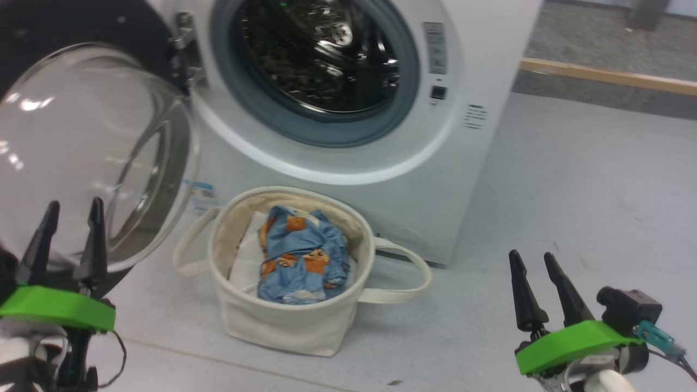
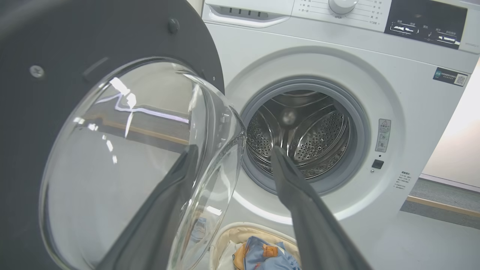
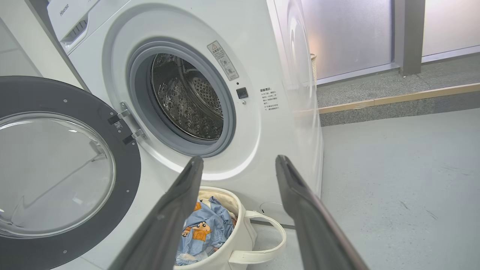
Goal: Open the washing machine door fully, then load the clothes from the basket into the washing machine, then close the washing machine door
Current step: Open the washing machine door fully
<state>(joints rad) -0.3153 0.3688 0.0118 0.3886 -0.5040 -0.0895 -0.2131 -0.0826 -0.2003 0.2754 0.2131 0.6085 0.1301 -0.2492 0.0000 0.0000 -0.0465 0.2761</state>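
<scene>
Pale grey floor (image 1: 572, 179) runs across the room, with a wooden strip (image 1: 610, 76) along its far edge. On that floor, just in front of the washing machine (image 1: 425, 190), I see the basket (image 1: 283, 326) standing upright, its two loop handles out to either side. The clothes (image 1: 302, 256) lie bunched inside it, light blue with orange-brown bears. They rest against a white padding cloth (image 1: 245, 261) on the tub's left side.

Above and behind the basket is the machine's round opening, a grey gasket (image 1: 409, 76) ringing the steel drum (image 1: 321, 60). The washing machine door (image 1: 81, 147) is swung out on its hinge (image 1: 185, 43) to the left of that opening. Its clear glass bowl bulges toward me, with the black rim behind it.

My left gripper (image 1: 75, 202) sits at the lower left of the head view, right up in front of the glass bowl, fingers spread and pinching nothing. From the left wrist camera the bowl's edge falls between the two fingers, and I can't tell whether the left finger touches the glass. My right gripper (image 1: 531, 255) hovers over bare floor to the right of the basket, well apart from it. Its fingers are spread too, gripping nothing.
</scene>
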